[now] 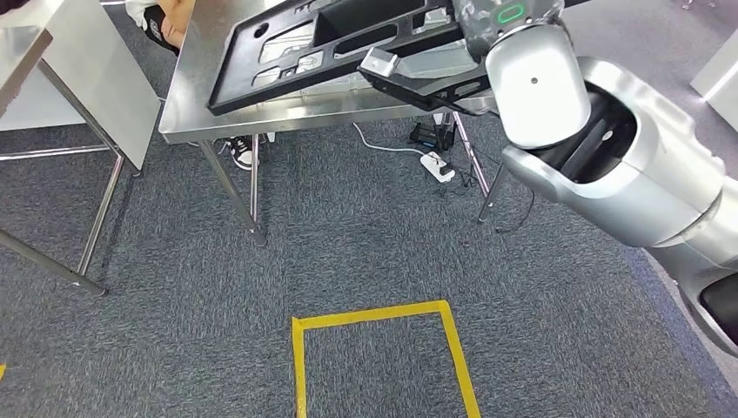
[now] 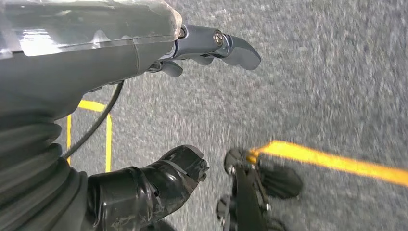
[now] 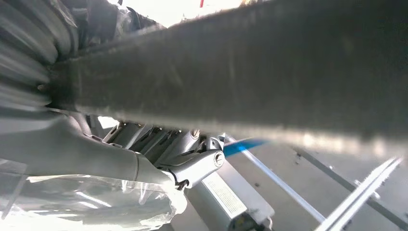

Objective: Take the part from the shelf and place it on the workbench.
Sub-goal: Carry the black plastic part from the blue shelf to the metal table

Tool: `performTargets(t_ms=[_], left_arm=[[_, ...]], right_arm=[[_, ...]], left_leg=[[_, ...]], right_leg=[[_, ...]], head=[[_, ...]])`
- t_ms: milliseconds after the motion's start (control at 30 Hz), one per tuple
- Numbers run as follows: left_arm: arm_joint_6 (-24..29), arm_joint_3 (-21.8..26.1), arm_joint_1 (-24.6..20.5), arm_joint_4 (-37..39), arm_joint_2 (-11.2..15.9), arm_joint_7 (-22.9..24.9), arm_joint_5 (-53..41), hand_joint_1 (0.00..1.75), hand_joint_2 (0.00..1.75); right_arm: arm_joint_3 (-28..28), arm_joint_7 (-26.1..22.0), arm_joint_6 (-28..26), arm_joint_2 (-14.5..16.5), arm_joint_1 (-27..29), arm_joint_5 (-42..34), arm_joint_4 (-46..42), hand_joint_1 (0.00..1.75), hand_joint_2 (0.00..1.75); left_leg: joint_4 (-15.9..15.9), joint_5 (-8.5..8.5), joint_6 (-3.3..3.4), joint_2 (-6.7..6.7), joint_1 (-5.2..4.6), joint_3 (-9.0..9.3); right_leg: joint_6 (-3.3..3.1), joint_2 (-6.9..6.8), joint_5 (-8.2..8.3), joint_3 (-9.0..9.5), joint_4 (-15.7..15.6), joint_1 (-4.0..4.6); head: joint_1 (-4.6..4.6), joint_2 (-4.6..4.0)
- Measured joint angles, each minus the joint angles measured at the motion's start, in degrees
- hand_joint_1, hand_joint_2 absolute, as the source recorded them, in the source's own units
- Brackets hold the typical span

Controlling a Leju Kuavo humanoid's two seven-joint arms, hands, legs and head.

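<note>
A long black plastic part (image 1: 331,43) with several cut-outs hangs tilted over the steel workbench (image 1: 261,117) at the top of the head view. My right hand (image 1: 487,22) grips it at its right end, with the silver right arm reaching up from the lower right. In the right wrist view the part (image 3: 240,72) is a dark bar across the picture, and my right hand (image 3: 144,159) has its fingers under it. I cannot tell whether the part touches the bench top. My left hand (image 2: 120,57) hangs over the grey carpet with fingers apart, holding nothing.
A second steel table (image 1: 87,78) stands at the left. A person (image 1: 170,22) is at the workbench's far side, a shoe (image 1: 244,152) showing beneath it. A white power strip (image 1: 438,165) and cables lie under the bench. Yellow tape (image 1: 383,318) marks a square on the carpet.
</note>
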Motion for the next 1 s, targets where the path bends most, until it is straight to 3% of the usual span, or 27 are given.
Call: performTargets(t_ms=[67,133,167,200,233,300,367,433,533,567,633,700,733,800,833,900,1000], left_arm=[[0.0,0.0,0.0,0.0,0.0,-0.1,0.0,0.0,1.75],[0.0,0.0,-0.1,0.0,0.0,-0.1,0.0,0.0,1.75],[0.0,0.0,-0.1,0.0,0.0,-0.1,0.0,0.0,1.75],[0.0,0.0,0.0,0.0,0.0,-0.1,0.0,0.0,1.75],[0.0,0.0,0.0,0.0,0.0,-0.1,0.0,0.0,1.75],[-0.1,0.0,0.1,0.0,0.1,-0.1,0.0,0.0,1.75],[-0.1,0.0,0.0,0.0,0.2,-0.1,0.0,0.0,1.75],[-0.1,0.0,-0.2,0.0,0.3,-0.1,0.0,0.0,1.75],[-0.2,0.0,-0.1,0.0,0.4,-0.2,0.0,0.0,1.75],[-0.2,0.0,0.0,0.0,0.3,-0.2,0.0,0.0,1.75],[-0.3,0.0,0.0,0.0,0.3,-0.2,0.1,0.0,1.75],[-0.3,0.0,-0.1,0.0,0.3,-0.2,0.1,0.0,1.75],[-0.3,0.0,-0.1,0.0,0.3,-0.2,0.1,0.0,1.75],[-0.3,0.0,0.0,0.0,0.2,-0.2,0.1,0.0,1.75],[-0.3,0.0,0.0,0.0,0.2,-0.2,0.1,0.0,1.75],[-0.3,0.0,0.0,0.0,0.3,-0.2,0.1,0.0,1.75],[-0.2,0.0,0.0,0.0,0.2,-0.3,0.1,0.0,1.75]], right_arm=[[0.0,0.0,0.0,-0.1,0.0,0.0,0.0,1.75,1.75],[-0.1,0.0,0.0,-0.1,0.1,0.0,0.0,1.75,1.75],[-0.1,0.0,0.0,-0.1,0.1,0.0,0.0,1.75,1.75],[-0.1,0.0,0.0,-0.1,0.2,0.0,0.0,1.75,1.75],[-0.1,0.0,0.0,-0.1,0.3,0.0,0.0,1.75,1.75],[-0.1,0.0,0.1,-0.1,0.4,0.0,0.0,1.75,1.75],[-0.2,0.0,0.0,-0.1,0.3,0.0,0.0,1.75,1.75],[-0.2,0.0,0.1,-0.2,0.3,0.0,-0.1,1.75,1.75],[-0.3,-0.2,0.1,-0.3,0.5,0.0,-0.2,1.75,1.75],[-0.3,-0.2,0.1,-0.3,0.4,0.1,-0.2,1.75,1.75],[-0.3,-0.3,0.1,-0.4,0.5,0.1,-0.2,1.75,1.75],[-0.3,-0.3,0.1,-0.5,0.7,0.1,-0.2,1.75,1.75],[-0.3,-0.3,0.2,-0.5,0.8,0.1,-0.2,1.75,1.75],[-0.3,-0.3,0.2,-0.5,0.9,0.0,-0.2,1.75,1.75],[-0.3,-0.4,0.2,-0.5,0.8,0.0,-0.2,1.75,1.75],[-0.3,-0.4,0.2,-0.5,0.9,0.0,-0.3,1.75,1.75],[-0.3,-0.4,0.3,-0.5,0.9,0.0,-0.4,1.75,1.75]], left_leg=[[3.9,-2.23,-0.62,0.08,0.12,-1.77],[11.2,-5.21,-1.01,0.1,0.22,-5.35],[14.1,-5.89,-1.05,0.1,0.24,-7.06],[15.2,-5.47,-0.97,0.1,0.22,-7.95],[14.2,-4.01,-0.75,0.1,0.18,-7.83],[6.8,0.46,0.26,0.09,-0.13,-4.84],[0.6,2.57,1.42,0.12,-0.64,-1.92],[-1.1,2.39,1.95,0.12,-1.01,-1.13],[-2.9,2.81,2.1,0.32,-0.56,0.23],[-3.5,2.94,2.15,0.43,-0.34,0.71],[-3.6,2.8,2.32,0.52,-0.26,0.94],[-3.3,2.41,2.27,0.45,-0.12,0.99],[-3.0,2.09,2.12,0.37,0.03,1.05],[-1.9,1.11,1.49,0.19,0.39,1.14],[-1.1,0.55,1.09,0.09,0.42,1.0],[-0.2,-0.11,0.44,-0.02,0.32,0.62],[0.1,-0.53,-0.09,-0.05,0.39,0.5]], right_leg=[[-0.49,-0.04,0.06,0.28,-0.3,-0.16],[-0.74,-0.01,-0.04,0.39,-0.3,-0.09],[-0.82,0.03,-0.11,0.46,-0.3,-0.03],[-0.87,0.07,-0.2,0.58,-0.3,0.06],[-0.91,0.14,-0.32,0.76,-0.3,0.16],[-0.93,0.23,-0.6,1.25,-0.3,0.36],[-0.69,0.23,-0.74,1.38,-0.5,0.41],[-0.13,0.21,-0.71,1.28,-0.7,0.22],[0.74,0.12,-1.64,1.01,0.4,0.26],[0.97,0.07,-2.81,0.01,2.5,0.28],[1.36,0.0,-5.83,-3.75,9.4,0.06],[1.78,-0.05,-6.5,-6.76,13.9,-0.28],[2.0,-0.1,-5.2,-6.79,13.2,-0.47],[2.45,-0.2,-1.19,-4.14,6.9,-0.88],[2.51,-0.15,0.08,-2.59,3.7,-0.94],[2.06,0.03,0.42,-1.23,1.0,-0.84],[0.88,0.18,0.21,-1.14,0.9,-0.77]], head=[[-0.12,0.0],[-0.24,0.0],[-0.24,0.0],[-0.25,0.0],[-0.24,0.0],[-0.2,0.0],[-0.17,0.0],[-0.19,0.0],[-0.09,0.0],[0.01,0.0],[0.08,0.0],[0.08,0.0],[0.08,0.0],[0.09,0.0],[0.14,0.0],[0.1,0.01],[0.0,0.01]])
